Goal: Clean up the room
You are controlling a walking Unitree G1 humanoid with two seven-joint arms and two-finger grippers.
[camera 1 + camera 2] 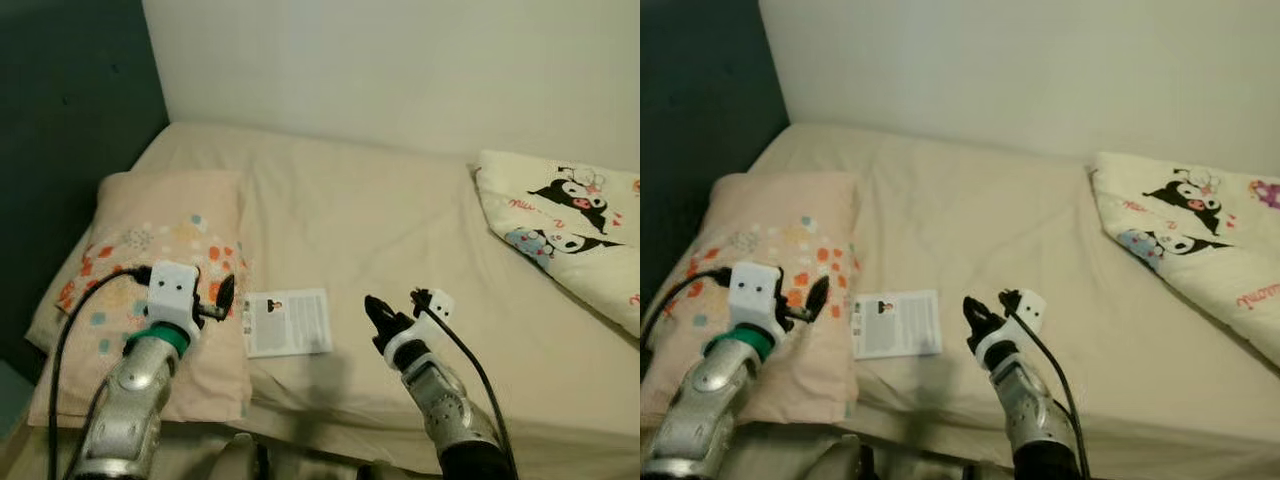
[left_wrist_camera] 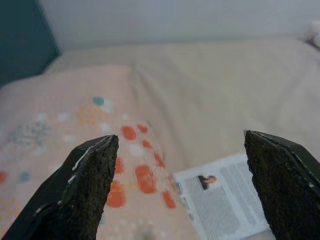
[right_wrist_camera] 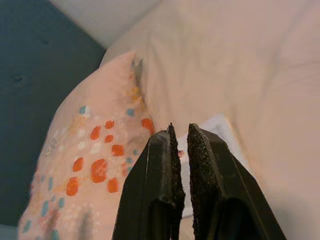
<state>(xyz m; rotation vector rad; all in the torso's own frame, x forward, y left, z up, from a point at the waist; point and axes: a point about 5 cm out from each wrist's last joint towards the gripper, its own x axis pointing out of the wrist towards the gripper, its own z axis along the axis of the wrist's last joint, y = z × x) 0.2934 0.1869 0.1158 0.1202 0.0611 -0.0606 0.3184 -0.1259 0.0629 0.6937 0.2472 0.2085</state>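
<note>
Lying flat on the bed (image 1: 400, 230), the leaflet (image 1: 288, 322) runs its long axis across, between released left claw (image 1: 222, 297) and clenched, empty right claw (image 1: 380, 318).

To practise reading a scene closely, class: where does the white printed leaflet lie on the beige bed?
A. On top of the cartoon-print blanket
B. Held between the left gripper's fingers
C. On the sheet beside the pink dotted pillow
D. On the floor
C: the white printed leaflet lies flat on the beige bed sheet, right beside the pink dotted pillow, with neither gripper holding it.
</note>
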